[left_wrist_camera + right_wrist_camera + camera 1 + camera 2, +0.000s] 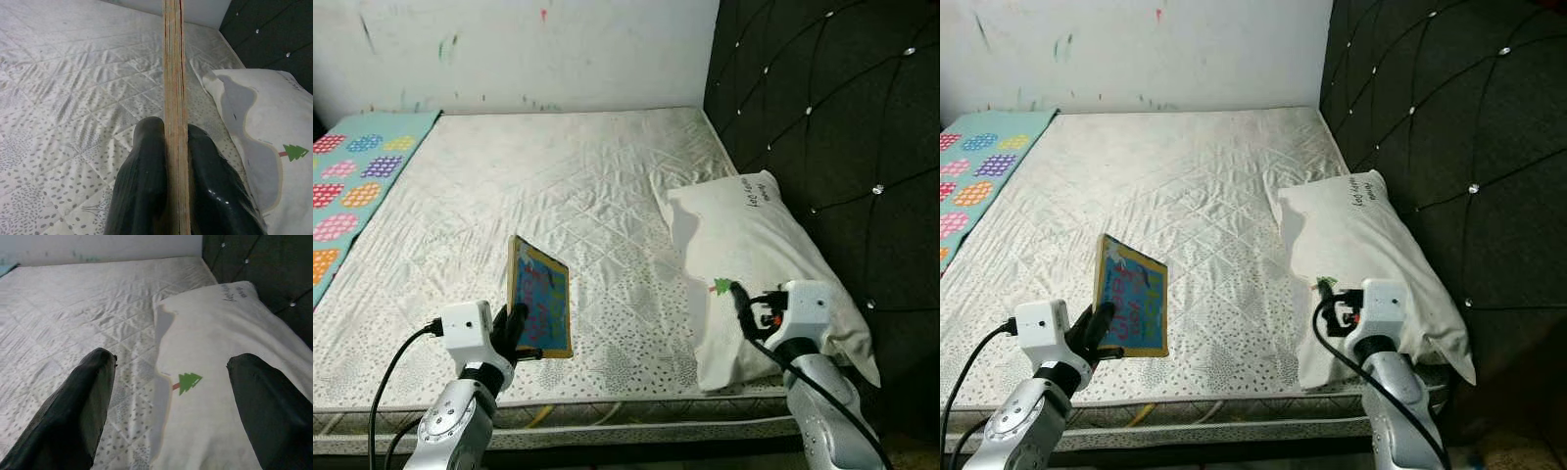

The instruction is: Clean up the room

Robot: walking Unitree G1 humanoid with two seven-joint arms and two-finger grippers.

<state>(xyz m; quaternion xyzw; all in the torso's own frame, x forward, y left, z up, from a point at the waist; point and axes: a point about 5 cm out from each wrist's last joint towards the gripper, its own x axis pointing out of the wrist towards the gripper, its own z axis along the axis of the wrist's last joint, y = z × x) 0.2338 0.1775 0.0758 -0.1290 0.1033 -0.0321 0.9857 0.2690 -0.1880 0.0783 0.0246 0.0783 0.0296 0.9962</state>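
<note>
A thin children's book with a blue and red cover and a yellow-brown edge stands upright above the front of the mattress. My left gripper is shut on its lower edge; in the left wrist view both fingers press the book's layered page edges between them. My right gripper is open over the near end of a white pillow with a small green tree print. Its two fingers are spread wide with nothing between them.
A black tufted headboard rises along the right side. A teal blanket with coloured dots lies at the left edge of the bed. A white wall stands behind. The mattress front edge is just below my arms.
</note>
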